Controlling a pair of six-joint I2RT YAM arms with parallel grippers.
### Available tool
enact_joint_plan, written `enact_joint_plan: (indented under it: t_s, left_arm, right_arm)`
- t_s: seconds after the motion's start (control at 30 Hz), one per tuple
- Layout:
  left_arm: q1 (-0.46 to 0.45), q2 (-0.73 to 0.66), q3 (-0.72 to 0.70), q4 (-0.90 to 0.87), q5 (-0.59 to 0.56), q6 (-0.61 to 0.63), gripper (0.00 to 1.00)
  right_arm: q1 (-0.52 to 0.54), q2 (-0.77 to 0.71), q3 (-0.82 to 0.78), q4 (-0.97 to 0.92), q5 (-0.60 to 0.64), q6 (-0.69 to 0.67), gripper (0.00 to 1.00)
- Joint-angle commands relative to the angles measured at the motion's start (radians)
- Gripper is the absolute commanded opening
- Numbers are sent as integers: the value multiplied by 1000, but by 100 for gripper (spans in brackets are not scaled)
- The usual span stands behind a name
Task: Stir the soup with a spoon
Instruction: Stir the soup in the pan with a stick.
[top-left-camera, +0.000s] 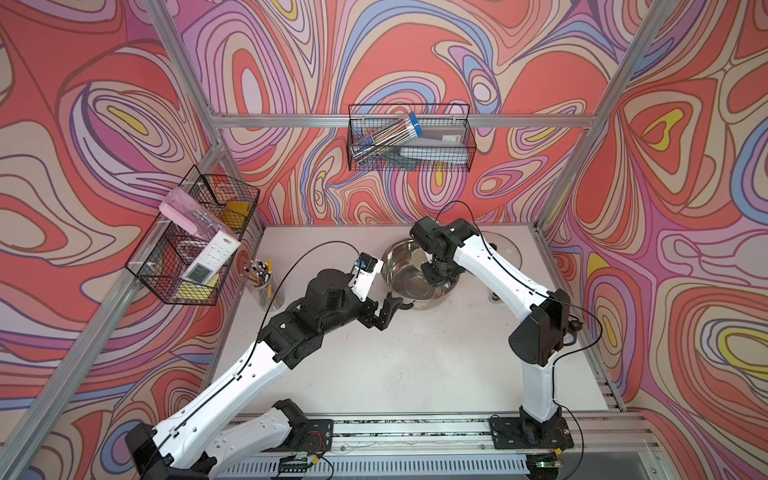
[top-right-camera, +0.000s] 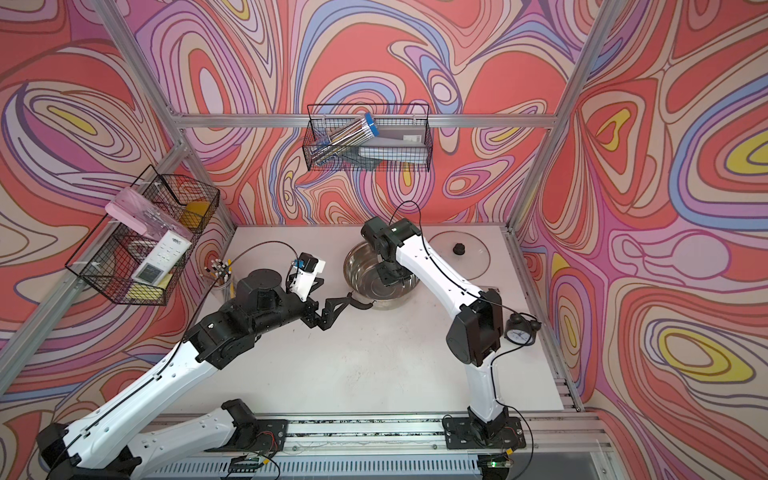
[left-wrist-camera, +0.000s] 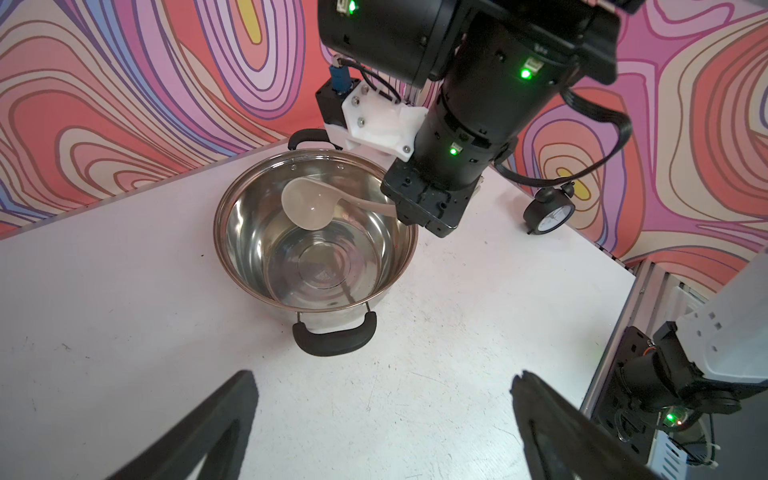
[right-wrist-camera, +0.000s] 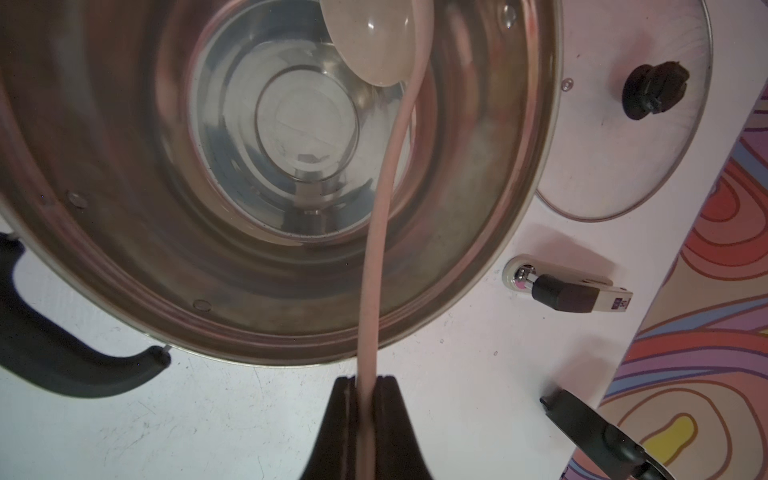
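The right gripper (right-wrist-camera: 365, 380) has its fingers (right-wrist-camera: 338, 419) pinched tight on the tail end of the spoon (right-wrist-camera: 376, 249) handle. I reckon that's on purpose: holding it that far back gives the most reach into the pot (top-left-camera: 392, 270) while the bulky wrist stays above the rim. In a top view the pot sits about dead centre of the frame, and the spoon's round bowl shows over the upper part of it, just up-left of the gripper. The slim handle runs from the pinch out over the rim and into the pot's mouth, bowl end leading and pointing toward the upper left of the frame. It looks close to level as far as I can tell, with a slight curve where the bowl drops below it. From the left wrist view the bowl hangs inside the rim near the far wall. To me it looks clear of the pot's bottom, but the glare makes that hard to call. The left gripper (left-wrist-camera: 382, 399) is empty with its fingers (left-wrist-camera: 220, 419) spread wide, sitting just short of the pot's near black handle (left-wrist-camera: 334, 338) without touching it. My guess is it's lined up to steady the pot so stirring doesn't shove it around. The glass lid (right-wrist-camera: 602, 166) is parked flat on the table (top-left-camera: 395, 374) beside the pot, out of the way.
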Motion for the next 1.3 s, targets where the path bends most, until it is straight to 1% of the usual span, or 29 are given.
enact_joint_plan:
  t_s: [0.0, 0.1, 0.2, 0.5, 0.6, 0.73, 0.87, 1.0, 1.27]
  left_arm:
    - [-7, -19, 18, -8, -11, 12, 99]
    - [-7, -15, 17, -4, -10, 12, 99]
    - [-7, -7, 18, 2, -8, 10, 99]
    - [-7, 7, 14, 19, 4, 3, 99]
    - [-7, 10, 14, 22, 7, 3, 99]
    - [-7, 9, 15, 24, 9, 3, 99]
    - [-7, 4, 14, 20, 7, 1, 99]
    - [-8, -5, 11, 13, 6, -2, 99]
    - [-8, -23, 6, 1, -3, 0, 99]
  right_arm:
    - [32, 20, 59, -4, -25, -13, 0]
    - [58, 23, 65, -16, -35, -8, 0]
    - [84, 8, 40, -19, -37, 5, 0]
    - [107, -127, -161, 12, -39, 48, 0]
    - [107, -168, -225, 16, -17, 57, 0]
    - [103, -201, -284, 11, 41, 67, 0]
    - [74, -210, -295, 14, 59, 78, 0]
    - [41, -204, -269, 17, 69, 72, 0]
    - [3, -136, -191, 30, 76, 34, 0]
